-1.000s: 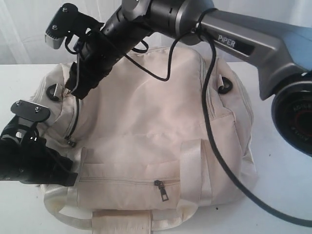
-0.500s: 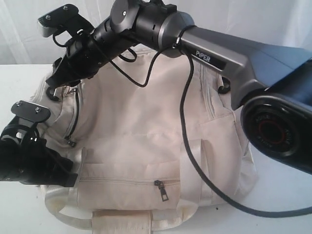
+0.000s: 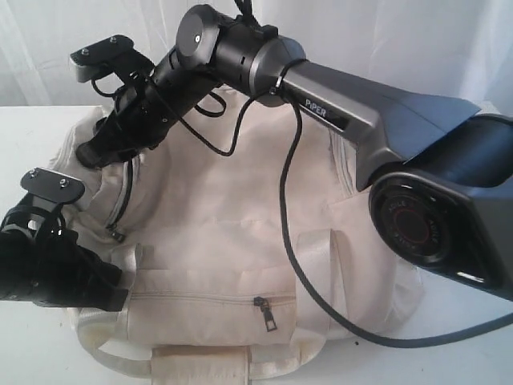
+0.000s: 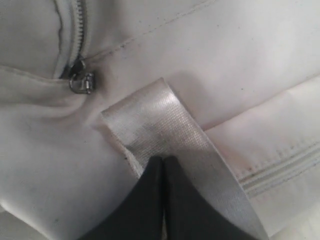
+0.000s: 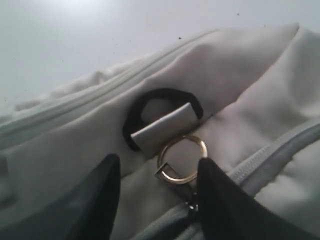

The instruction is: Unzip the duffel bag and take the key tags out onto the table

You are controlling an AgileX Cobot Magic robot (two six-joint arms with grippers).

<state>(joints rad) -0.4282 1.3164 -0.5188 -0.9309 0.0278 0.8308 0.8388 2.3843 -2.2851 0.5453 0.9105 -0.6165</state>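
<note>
We watch the right gripper [image 5: 159, 162], just swung over, straddle the duffel bag's [image 3: 240, 200] zipper ring [image 5: 170, 175], open and empty, poised to unzip; the left gripper [image 4: 162, 162], shut, rests on webbing [image 4: 155, 120].

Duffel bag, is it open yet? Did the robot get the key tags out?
Not yet. Done: nothing finished. The duffel bag has its zipper looking shut, and no key tags show. In hand: the left pincer seems to pinch the shiny strap, and the open right pincer sits around the zipper's gold ring. Left: grab the ring, unzip, lift the tags onto the table.
</note>
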